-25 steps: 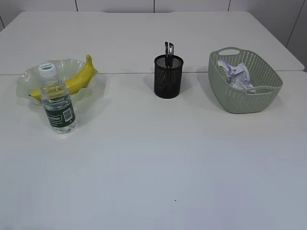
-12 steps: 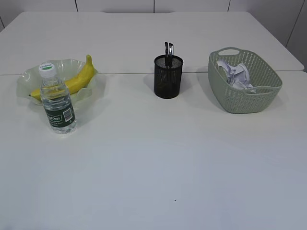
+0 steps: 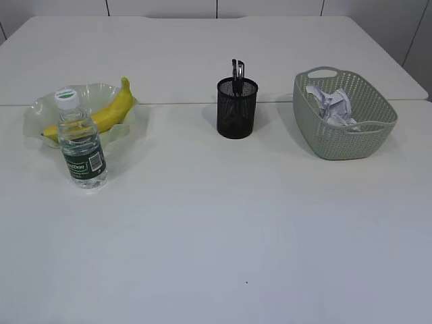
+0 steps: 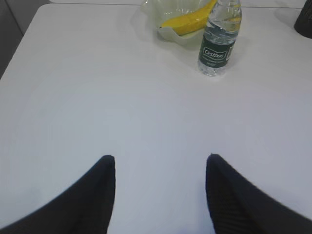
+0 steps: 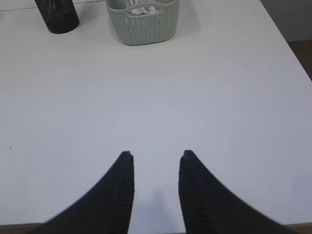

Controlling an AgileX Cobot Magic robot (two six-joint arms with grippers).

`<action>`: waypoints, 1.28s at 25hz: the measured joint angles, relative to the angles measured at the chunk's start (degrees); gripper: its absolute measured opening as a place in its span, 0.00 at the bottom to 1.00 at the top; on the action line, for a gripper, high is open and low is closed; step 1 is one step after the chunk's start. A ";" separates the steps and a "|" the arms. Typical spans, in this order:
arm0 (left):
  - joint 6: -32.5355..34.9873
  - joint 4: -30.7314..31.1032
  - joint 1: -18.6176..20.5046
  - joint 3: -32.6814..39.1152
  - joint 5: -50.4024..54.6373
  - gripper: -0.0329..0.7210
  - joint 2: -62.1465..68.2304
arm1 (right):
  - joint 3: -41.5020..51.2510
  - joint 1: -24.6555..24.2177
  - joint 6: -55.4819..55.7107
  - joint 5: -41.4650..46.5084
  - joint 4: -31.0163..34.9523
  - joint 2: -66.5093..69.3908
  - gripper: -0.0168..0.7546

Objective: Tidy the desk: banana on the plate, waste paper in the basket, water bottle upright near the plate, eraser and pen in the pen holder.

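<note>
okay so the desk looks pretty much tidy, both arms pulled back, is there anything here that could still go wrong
Possibly two things. The clear plastic water bottle stands upright right in front of the pale ruffled plate holding the yellow banana; a left gripper reaching there could tip it. The eraser cannot be seen inside the black mesh pen holder, only dark pen tops, so that step is unconfirmed. The crumpled paper lies well inside the grey-green basket.

A broad, smooth white tabletop fills the scene, crossed by a thin horizontal seam toward twelve o'clock, with pale wall panels beyond and one tiny dark speck toward six o'clock.
</note>
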 joint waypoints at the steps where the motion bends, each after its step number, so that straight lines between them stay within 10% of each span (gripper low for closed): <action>1: 0.00 0.00 0.62 0.00 0.00 0.61 -0.09 | 0.00 -0.54 0.00 0.00 0.13 0.00 0.33; 32: 2.37 -0.55 4.58 0.00 0.00 0.59 -0.51 | 0.00 -1.14 -0.57 0.00 1.94 -0.09 0.33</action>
